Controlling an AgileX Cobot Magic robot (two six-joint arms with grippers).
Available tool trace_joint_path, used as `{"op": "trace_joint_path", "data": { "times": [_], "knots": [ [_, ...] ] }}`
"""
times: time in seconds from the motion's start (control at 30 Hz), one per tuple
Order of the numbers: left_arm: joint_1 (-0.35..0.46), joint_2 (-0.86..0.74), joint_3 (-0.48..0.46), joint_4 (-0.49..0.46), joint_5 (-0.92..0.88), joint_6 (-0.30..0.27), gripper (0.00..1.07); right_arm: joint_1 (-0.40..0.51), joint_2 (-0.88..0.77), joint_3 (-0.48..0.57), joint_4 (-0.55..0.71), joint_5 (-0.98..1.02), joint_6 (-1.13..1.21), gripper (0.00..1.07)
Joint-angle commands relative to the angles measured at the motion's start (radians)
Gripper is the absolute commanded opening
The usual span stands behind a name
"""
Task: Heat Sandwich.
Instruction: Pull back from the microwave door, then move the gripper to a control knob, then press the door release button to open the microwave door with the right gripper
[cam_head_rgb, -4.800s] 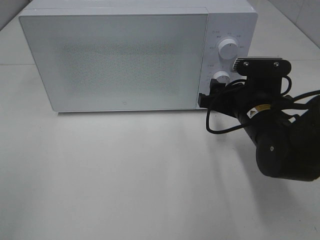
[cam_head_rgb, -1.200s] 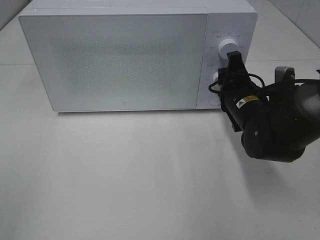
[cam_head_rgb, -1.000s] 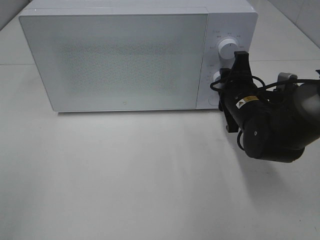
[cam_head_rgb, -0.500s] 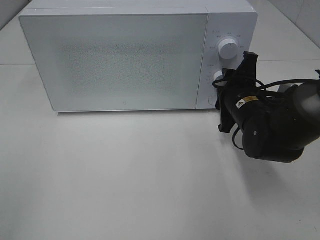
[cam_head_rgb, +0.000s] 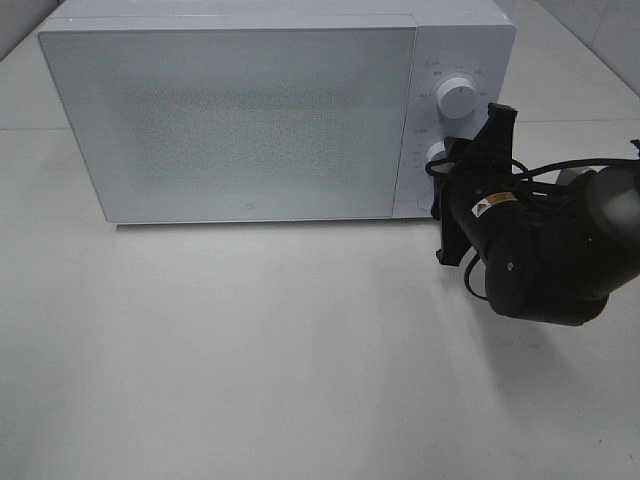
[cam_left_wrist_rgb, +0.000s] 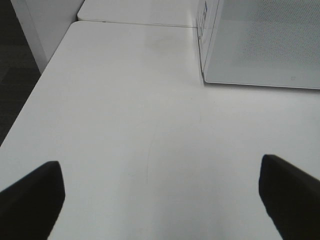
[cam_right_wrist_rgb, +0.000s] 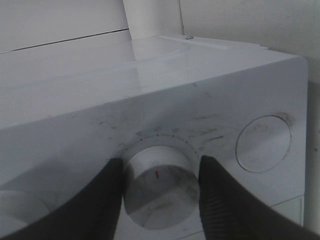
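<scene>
- A white box-shaped microwave (cam_head_rgb: 240, 120) with a frosted, speckled door stands at the back of a white table (cam_head_rgb: 250, 350); its door is shut.
- The microwave's control panel is to the right of the door. It carries a white round upper dial (cam_head_rgb: 457, 98), a white round lower dial (cam_right_wrist_rgb: 159, 175) with a small red mark, and a flat round button (cam_right_wrist_rgb: 262, 144) beyond the lower dial.
- The black right gripper (cam_right_wrist_rgb: 159, 197) is at the microwave's control panel, partly closed, with one ribbed finger (cam_right_wrist_rgb: 220, 200) against each side of the lower dial, clasping it.
- In the high view the right arm's dark wrist covers most of the lower dial, below the upper dial.
- The black left gripper (cam_left_wrist_rgb: 160, 200) hangs over bare table off the microwave's front left corner, its fingers (cam_left_wrist_rgb: 30, 200) spread fully apart with nothing between them.
- The square white-bread sandwich shows in none of the views, so where it lies cannot be told; the microwave's frosted door lets nothing through.
</scene>
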Motion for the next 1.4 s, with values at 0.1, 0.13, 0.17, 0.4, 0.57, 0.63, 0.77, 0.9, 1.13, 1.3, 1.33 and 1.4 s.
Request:
{"op": "trace_joint_path", "data": {
  "times": [0.1, 0.13, 0.17, 0.4, 0.57, 0.63, 0.77, 0.9, 1.13, 1.3, 1.33, 1.4],
  "knots": [
    [0.003, -0.027, 0.004, -0.008, -0.008, 0.001, 1.01, -0.007, -0.014, -0.011, 0.019, -0.186, -0.028, 0.22],
    [0.003, -0.027, 0.004, -0.008, -0.008, 0.001, 1.01, -0.007, -0.014, -0.011, 0.019, -0.186, -0.028, 0.22],
    [0.003, -0.027, 0.004, -0.008, -0.008, 0.001, 1.01, -0.007, -0.014, -0.011, 0.019, -0.186, -0.032, 0.24],
    [0.003, -0.027, 0.004, -0.008, -0.008, 0.001, 1.01, -0.007, -0.014, -0.011, 0.027, -0.190, -0.075, 0.45],
    [0.003, -0.027, 0.004, -0.008, -0.008, 0.001, 1.01, -0.007, -0.014, -0.011, 0.047, -0.190, -0.093, 0.58],
    [0.003, -0.027, 0.004, -0.008, -0.008, 0.001, 1.01, -0.007, -0.014, -0.011, 0.047, -0.190, -0.097, 0.62],
    [0.003, -0.027, 0.004, -0.008, -0.008, 0.001, 1.01, -0.007, -0.014, -0.011, 0.045, -0.190, -0.103, 0.73],
    [0.003, -0.027, 0.004, -0.008, -0.008, 0.001, 1.01, -0.007, -0.014, -0.007, 0.033, -0.191, -0.095, 0.76],
    [0.003, -0.027, 0.004, -0.008, -0.008, 0.001, 1.01, -0.007, -0.014, -0.007, -0.006, -0.191, -0.068, 0.76],
    [0.003, -0.027, 0.004, -0.008, -0.008, 0.001, 1.01, -0.007, -0.017, 0.007, -0.069, -0.191, -0.044, 0.76],
    [0.003, -0.027, 0.004, -0.008, -0.008, 0.001, 1.01, -0.007, -0.017, 0.027, -0.078, -0.191, -0.035, 0.76],
    [0.003, -0.027, 0.004, -0.008, -0.008, 0.001, 1.01, -0.007, -0.017, 0.039, -0.081, -0.191, -0.031, 0.76]
  ]
}}
